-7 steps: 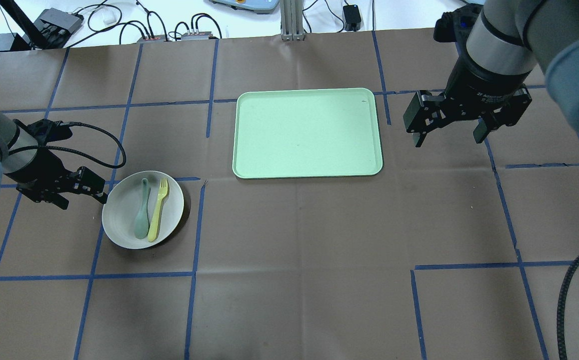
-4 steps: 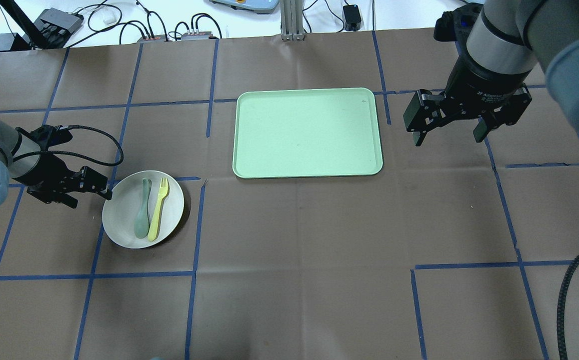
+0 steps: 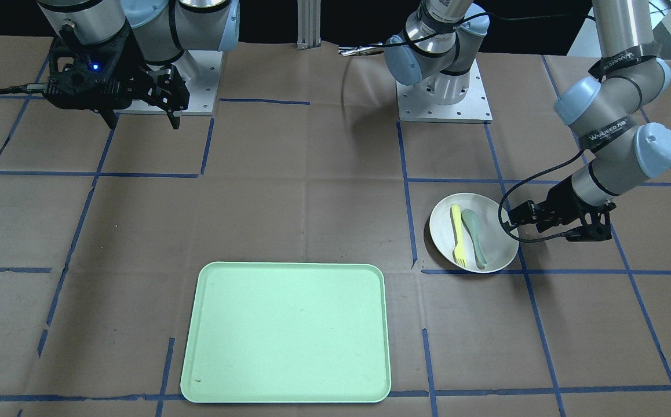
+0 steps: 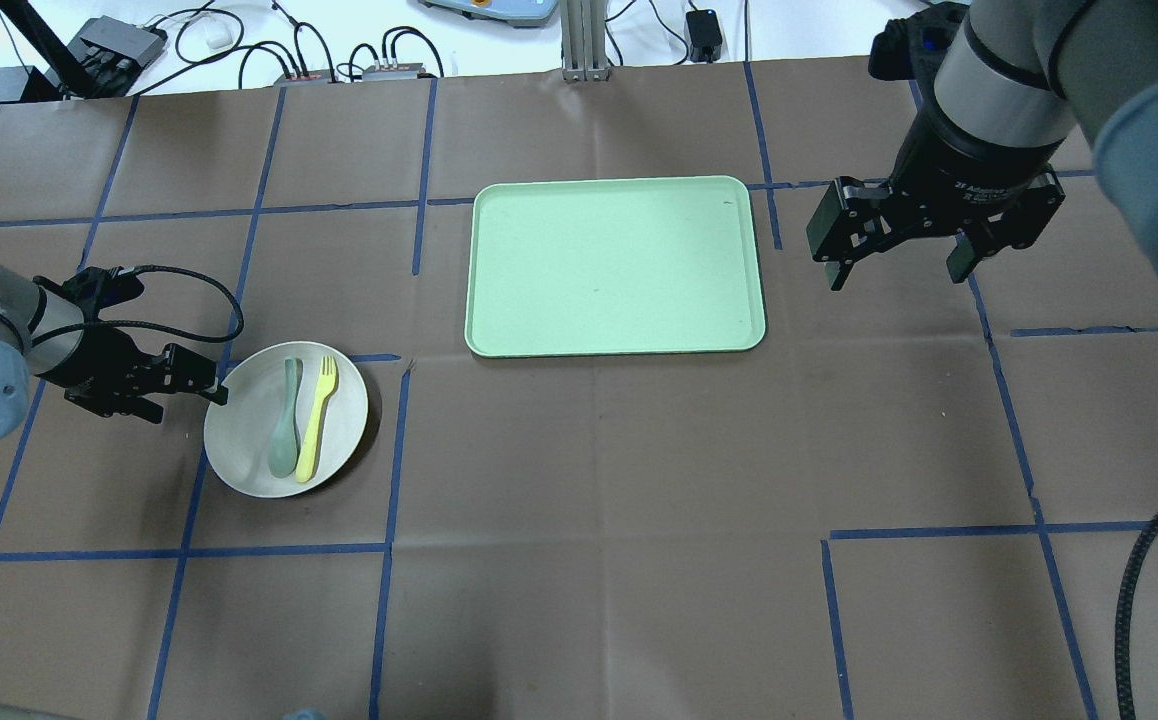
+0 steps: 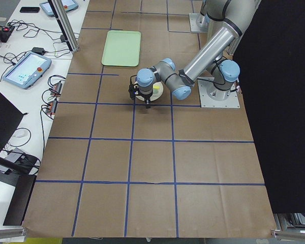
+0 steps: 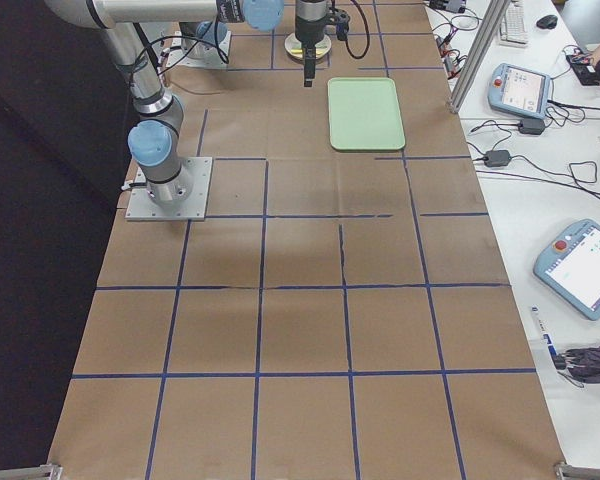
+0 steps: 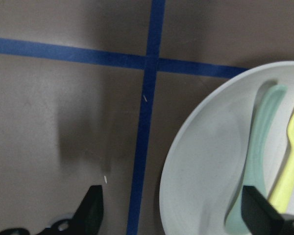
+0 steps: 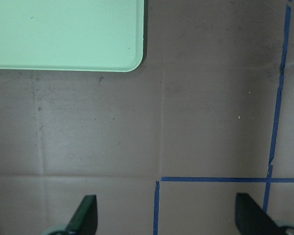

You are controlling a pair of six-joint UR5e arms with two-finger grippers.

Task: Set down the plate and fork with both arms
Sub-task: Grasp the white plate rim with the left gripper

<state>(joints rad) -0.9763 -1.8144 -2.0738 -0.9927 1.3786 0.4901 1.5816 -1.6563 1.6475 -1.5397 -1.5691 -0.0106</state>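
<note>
Both my grippers spread wide, nothing held.
My left gripper [image 4: 187,388] straddles the plate [image 4: 239,450] rim, one finger over the table and one over the plate. The fork [image 4: 317,420] lies inside, past the spoon [image 4: 286,425]. The tray [image 4: 619,265] lies just beside my open, hovering right gripper [image 4: 897,278].

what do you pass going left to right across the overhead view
left gripper → spoon → fork, both lying in the plate → tray → right gripper
</note>
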